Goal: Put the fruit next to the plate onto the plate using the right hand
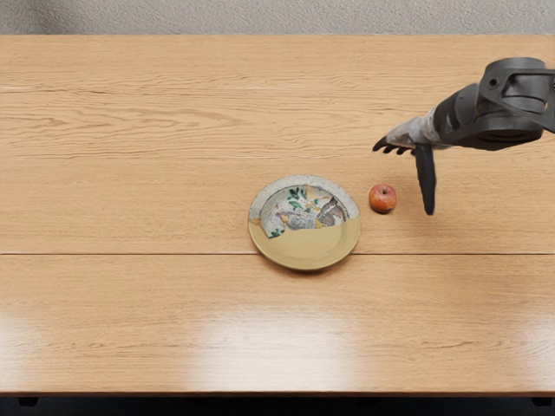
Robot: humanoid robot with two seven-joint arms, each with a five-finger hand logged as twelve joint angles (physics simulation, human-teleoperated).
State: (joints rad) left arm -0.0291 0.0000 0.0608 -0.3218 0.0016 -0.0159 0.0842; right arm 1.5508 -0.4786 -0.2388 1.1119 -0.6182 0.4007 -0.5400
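Note:
A small red apple (382, 198) lies on the wooden table just right of a round patterned plate (303, 246) with a yellowish lower half. My right hand (409, 162) comes in from the right edge and hovers above and to the right of the apple, apart from it. Its fingers are spread and hold nothing; the thumb (426, 180) points downward beside the fruit. The left arm does not show.
The wooden table (156, 173) stretches across the whole view, its front edge near the bottom. A grey carpeted floor strip (260, 16) runs behind the table's far edge.

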